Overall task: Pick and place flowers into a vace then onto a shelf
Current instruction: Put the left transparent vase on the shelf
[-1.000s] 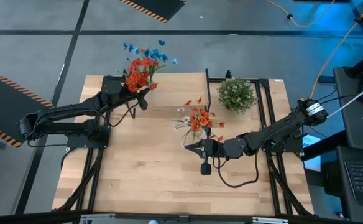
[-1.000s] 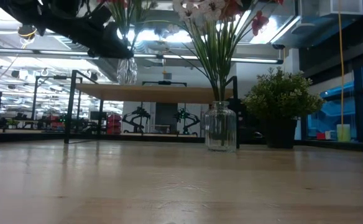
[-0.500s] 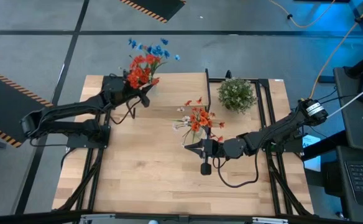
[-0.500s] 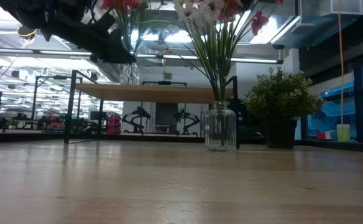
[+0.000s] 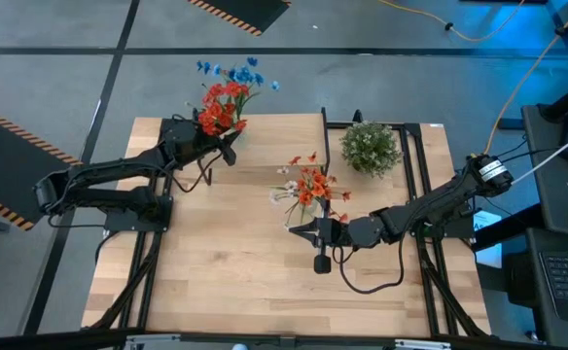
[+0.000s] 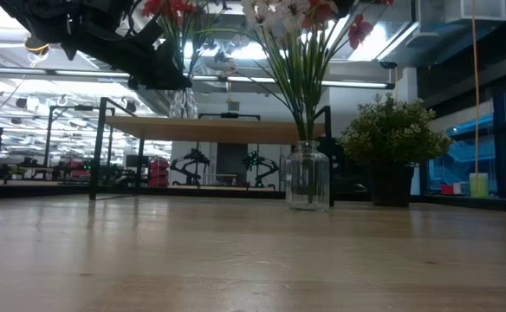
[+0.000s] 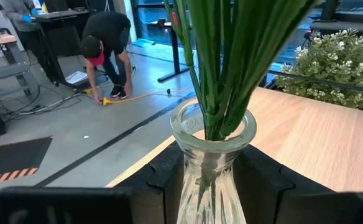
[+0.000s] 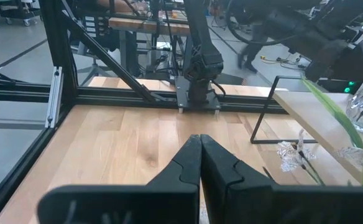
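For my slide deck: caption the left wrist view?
Left gripper holding a glass vase of green-stemmed flowers.

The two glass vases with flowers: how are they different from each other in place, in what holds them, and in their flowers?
The vase at the left gripper sits between its fingers above the shelf; the jar vase stands free on the table.
The left vase's bunch is red with blue; the jar's bunch is orange-red with white.
The right gripper, shut, grips nothing.
Both vases are clear glass with green stems.
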You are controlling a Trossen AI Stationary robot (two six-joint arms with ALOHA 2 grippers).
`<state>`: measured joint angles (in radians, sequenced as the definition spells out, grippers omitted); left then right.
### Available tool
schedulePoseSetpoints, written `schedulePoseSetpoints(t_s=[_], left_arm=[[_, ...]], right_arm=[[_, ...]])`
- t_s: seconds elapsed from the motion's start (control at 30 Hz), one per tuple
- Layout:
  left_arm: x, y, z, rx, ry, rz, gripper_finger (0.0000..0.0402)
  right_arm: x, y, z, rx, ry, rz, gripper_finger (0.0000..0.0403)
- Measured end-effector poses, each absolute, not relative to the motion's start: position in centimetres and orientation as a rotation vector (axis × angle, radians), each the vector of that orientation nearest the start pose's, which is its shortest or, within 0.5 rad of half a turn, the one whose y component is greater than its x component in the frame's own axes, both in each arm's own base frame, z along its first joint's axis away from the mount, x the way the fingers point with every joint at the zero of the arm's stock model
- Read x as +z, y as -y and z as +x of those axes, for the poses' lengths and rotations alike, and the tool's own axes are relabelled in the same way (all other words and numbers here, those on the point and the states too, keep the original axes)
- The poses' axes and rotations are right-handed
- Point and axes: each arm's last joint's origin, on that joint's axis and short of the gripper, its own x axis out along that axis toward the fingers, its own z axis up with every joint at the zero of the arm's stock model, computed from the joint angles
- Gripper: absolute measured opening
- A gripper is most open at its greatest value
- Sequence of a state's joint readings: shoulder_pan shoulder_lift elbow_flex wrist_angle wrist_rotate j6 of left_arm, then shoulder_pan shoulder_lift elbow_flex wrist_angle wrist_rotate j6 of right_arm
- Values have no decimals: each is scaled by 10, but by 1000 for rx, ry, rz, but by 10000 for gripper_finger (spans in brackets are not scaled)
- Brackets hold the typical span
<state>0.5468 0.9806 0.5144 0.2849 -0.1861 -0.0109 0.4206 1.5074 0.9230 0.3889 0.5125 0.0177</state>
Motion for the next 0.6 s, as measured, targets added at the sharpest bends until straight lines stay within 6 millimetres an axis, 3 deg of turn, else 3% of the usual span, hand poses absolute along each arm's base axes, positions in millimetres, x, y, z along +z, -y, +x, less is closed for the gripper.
schedulePoseSetpoints(t_s=[0.27,0.6], left_arm=[[249,-115,180,731,-183,-46,123],[247,-115,179,733,-196,-49,154]], right_arm=[[264,-123,309,-93,-173,-70,5],[264,-123,309,-93,-173,-70,5]])
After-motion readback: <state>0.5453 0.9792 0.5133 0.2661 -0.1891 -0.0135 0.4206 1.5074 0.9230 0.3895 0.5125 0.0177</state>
